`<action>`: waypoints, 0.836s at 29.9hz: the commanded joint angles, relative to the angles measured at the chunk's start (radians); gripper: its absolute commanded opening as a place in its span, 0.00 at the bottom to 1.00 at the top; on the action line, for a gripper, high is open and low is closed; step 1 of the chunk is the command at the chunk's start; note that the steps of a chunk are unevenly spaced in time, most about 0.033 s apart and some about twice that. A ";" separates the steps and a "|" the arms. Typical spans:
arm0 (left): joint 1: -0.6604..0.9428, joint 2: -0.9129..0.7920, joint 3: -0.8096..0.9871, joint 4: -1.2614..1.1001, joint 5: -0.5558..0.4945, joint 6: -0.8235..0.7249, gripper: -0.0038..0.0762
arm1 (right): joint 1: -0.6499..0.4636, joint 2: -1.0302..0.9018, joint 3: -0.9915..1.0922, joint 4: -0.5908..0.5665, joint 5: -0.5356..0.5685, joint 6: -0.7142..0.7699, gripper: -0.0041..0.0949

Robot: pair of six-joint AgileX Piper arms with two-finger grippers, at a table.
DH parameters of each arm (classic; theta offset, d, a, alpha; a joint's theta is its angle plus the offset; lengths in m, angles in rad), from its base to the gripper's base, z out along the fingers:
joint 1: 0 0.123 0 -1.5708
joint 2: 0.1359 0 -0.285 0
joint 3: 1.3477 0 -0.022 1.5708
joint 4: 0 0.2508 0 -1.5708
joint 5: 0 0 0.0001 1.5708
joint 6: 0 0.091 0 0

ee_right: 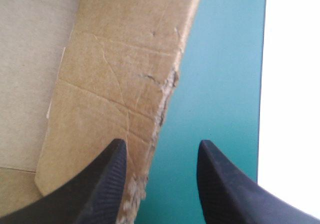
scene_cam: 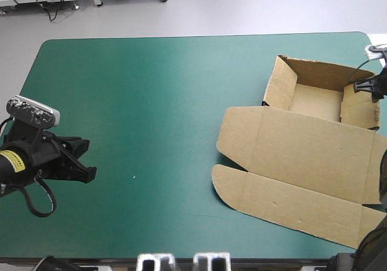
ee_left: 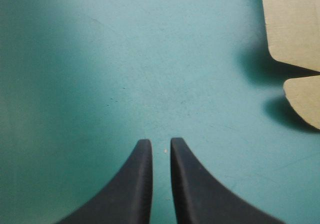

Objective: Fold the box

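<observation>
The brown box lies at the table's right side, its tray at the far end with walls raised and its lid and flaps flat toward the front. My right gripper is open at the tray's right wall. One finger is over the wall's inner face, the other over the teal-green cover outside, with the wall's frayed edge between them. Far to the left, my left gripper is slightly open and holds nothing. Two rounded flaps show ahead of it and to one side.
The table's right edge runs close beside my right gripper. The white thing at the far right corner is the top of my right wrist camera. Bare teal-green cover stretches between my left gripper and the box.
</observation>
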 commanded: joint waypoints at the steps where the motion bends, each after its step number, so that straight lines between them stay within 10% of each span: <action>1: -0.005 0.000 -0.022 0.045 0.023 0.005 0.16 | -0.006 -0.147 -0.024 0.023 0.022 0.051 0.46; 9: -0.005 -0.007 -0.022 0.167 -0.086 0.008 0.08 | 0.020 -0.396 0.077 0.596 0.025 -0.005 0.14; 11: -0.005 -0.020 -0.022 0.158 -0.111 0.006 0.04 | 0.070 -0.483 0.147 0.590 0.025 -0.039 0.02; 25: -0.005 -0.253 0.403 0.020 -0.225 0.003 0.03 | 0.188 -1.133 0.783 0.427 -0.076 -0.113 0.02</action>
